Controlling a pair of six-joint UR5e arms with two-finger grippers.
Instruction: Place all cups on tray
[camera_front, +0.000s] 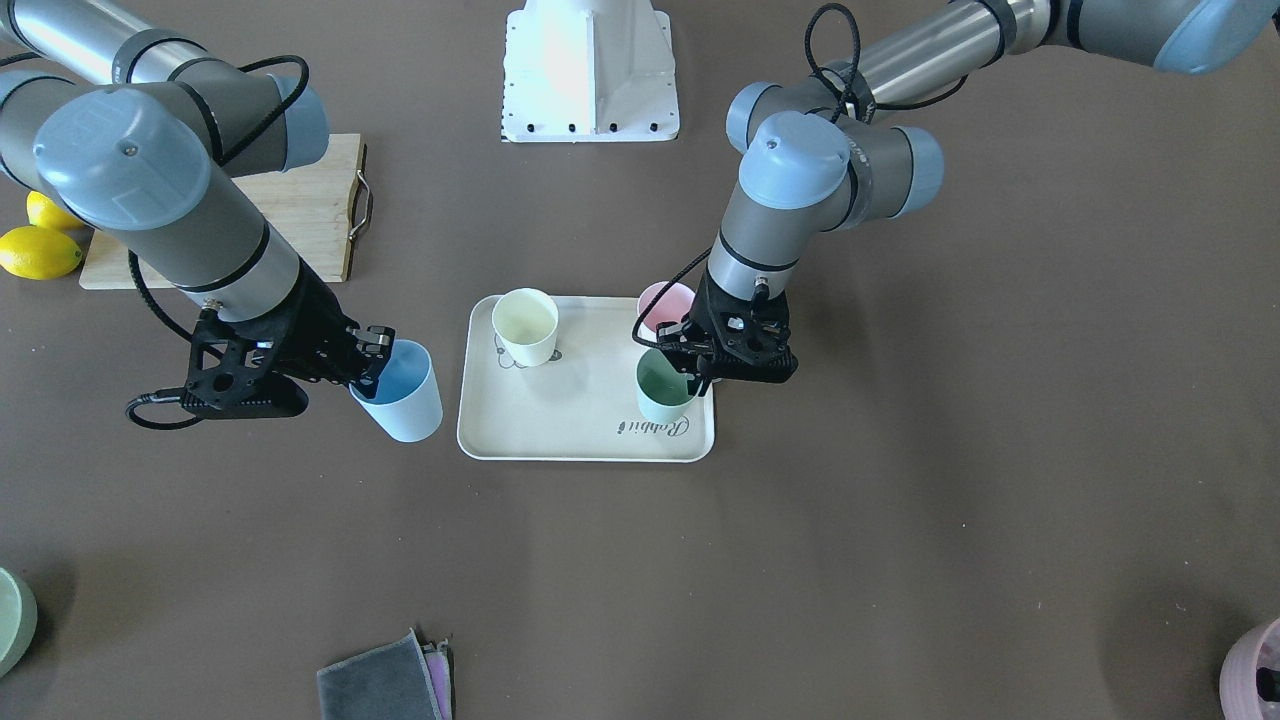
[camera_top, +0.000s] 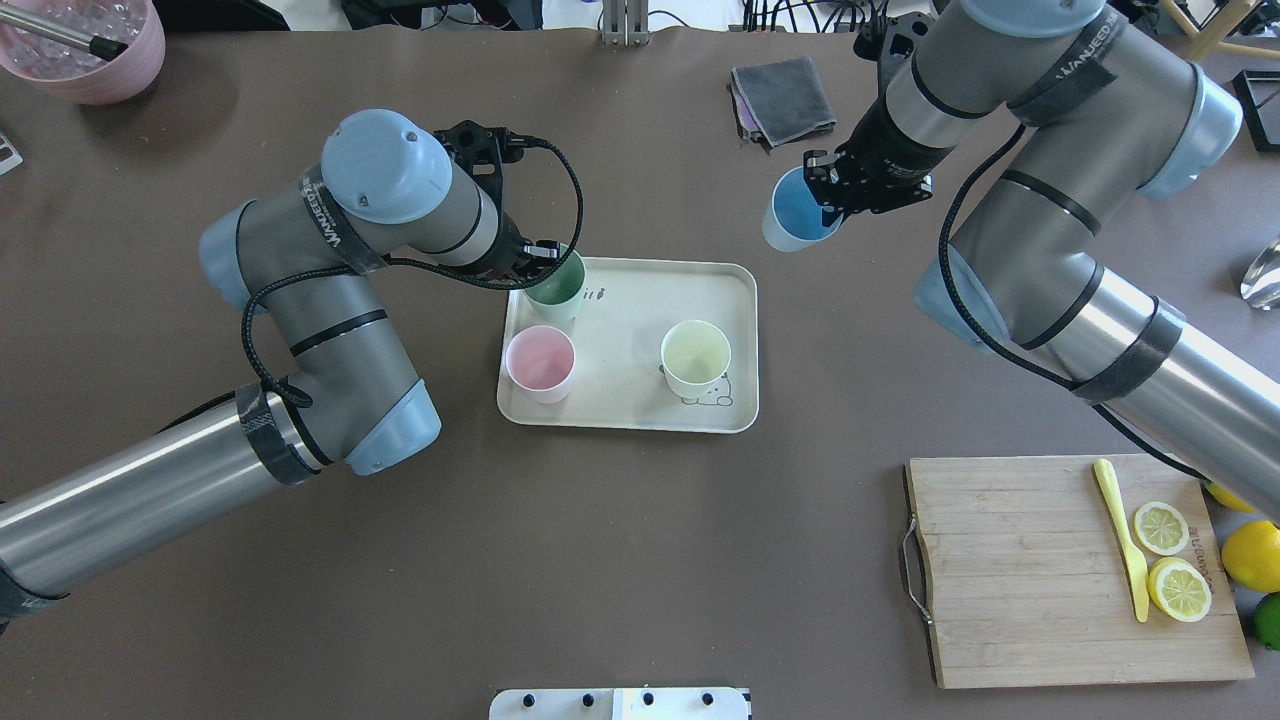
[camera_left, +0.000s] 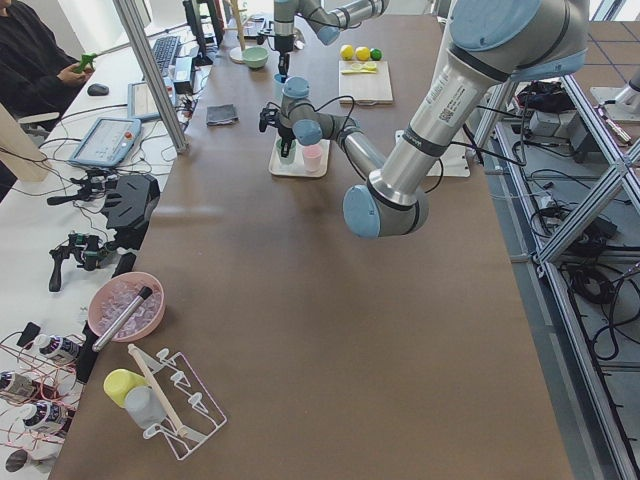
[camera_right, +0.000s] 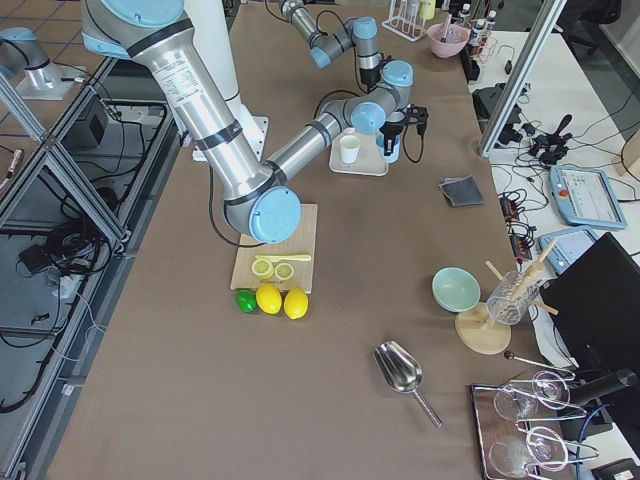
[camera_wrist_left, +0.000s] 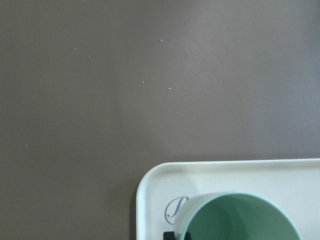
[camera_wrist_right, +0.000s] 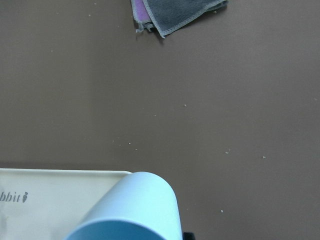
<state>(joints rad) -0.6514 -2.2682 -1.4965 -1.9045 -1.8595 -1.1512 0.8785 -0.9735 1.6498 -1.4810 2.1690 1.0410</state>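
The blue cup (camera_front: 405, 400) is clamped in the right gripper (camera_front: 375, 365), the green cup (camera_front: 660, 395) in the left gripper (camera_front: 693, 378). Blue must be carried onto the tray (camera_front: 580, 420).

Six cams running: you're getting two top-down, two end-on, two wrist.
Overhead is sitting behind the robot looking forward and down; front-facing is looking back at it steeply from your side, so it's flipping left and right. Both are sharing the tray (camera_top: 640, 410) and cutting board (camera_top: 1020, 600). Side cams are looking along the table (camera_left: 330, 330) from each end, far back, both catching the tray mid-table. Left wrist cam is pointing straight down, very close, framing the tray's corner and the mint green cup (camera_wrist_left: 240, 220). Right wrist cam is looking down over the light blue cup (camera_wrist_right: 135, 210), picking up the tray edge and the folded cloth (camera_wrist_right: 175, 12), which overhead is also showing.
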